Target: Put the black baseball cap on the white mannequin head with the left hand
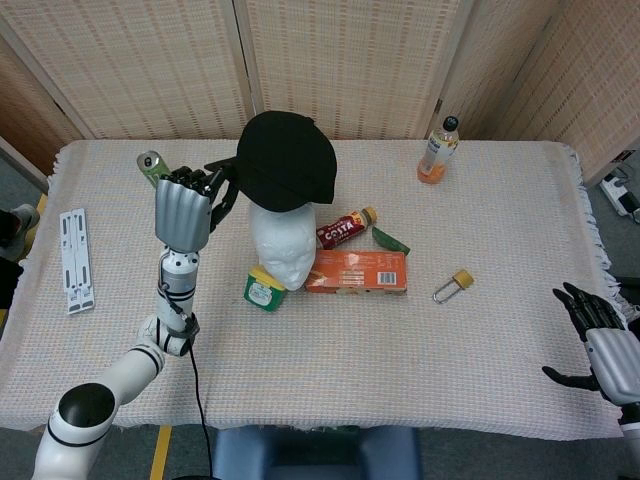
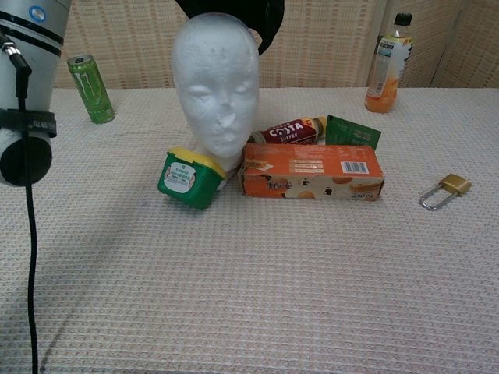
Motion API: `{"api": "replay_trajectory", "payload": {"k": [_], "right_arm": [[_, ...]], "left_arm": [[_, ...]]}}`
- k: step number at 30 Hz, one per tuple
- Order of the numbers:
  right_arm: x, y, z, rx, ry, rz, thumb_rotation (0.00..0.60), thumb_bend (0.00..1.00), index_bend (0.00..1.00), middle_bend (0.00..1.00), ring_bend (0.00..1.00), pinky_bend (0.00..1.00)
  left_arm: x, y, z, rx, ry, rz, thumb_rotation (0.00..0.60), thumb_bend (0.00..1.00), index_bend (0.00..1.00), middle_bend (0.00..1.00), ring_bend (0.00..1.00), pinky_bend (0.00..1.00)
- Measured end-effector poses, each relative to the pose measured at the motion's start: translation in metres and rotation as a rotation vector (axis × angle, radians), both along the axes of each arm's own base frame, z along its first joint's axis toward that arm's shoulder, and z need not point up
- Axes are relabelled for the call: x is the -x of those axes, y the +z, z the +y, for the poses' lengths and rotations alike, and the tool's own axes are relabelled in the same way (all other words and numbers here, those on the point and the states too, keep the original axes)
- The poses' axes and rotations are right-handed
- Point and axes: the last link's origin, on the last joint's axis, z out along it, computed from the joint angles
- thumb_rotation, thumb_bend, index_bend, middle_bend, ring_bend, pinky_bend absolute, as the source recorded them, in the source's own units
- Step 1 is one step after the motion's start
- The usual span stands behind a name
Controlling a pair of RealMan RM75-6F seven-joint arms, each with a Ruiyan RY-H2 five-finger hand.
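The black baseball cap hangs over the top of the white mannequin head, covering its crown in the head view. My left hand holds the cap by its left edge, fingers curled on the rim. From the chest, the cap shows behind and above the mannequin head, and only my left forearm is visible. My right hand stays at the table's right front edge, fingers spread and holding nothing.
An orange box, a Costa bottle and a green tub crowd the mannequin's base. A green can, an orange drink bottle, a padlock and a white strip lie farther out.
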Motion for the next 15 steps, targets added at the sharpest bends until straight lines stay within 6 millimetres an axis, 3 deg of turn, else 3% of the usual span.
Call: {"api": "replay_trajectory", "payload": {"k": [10, 15], "right_arm": [[-0.006, 0.004, 0.007, 0.012, 0.033, -0.020, 0.600, 0.00, 0.00, 0.00, 0.00, 0.00], [-0.008, 0.004, 0.009, 0.006, 0.042, -0.023, 0.600, 0.00, 0.00, 0.00, 0.00, 0.00]], "left_arm": [[0.035, -0.023, -0.044, 0.071, 0.017, -0.003, 0.600, 0.54, 0.70, 1.00, 1.00, 1.00], [0.039, -0.026, -0.063, 0.099, -0.001, -0.022, 0.600, 0.54, 0.70, 1.00, 1.00, 1.00]]}}
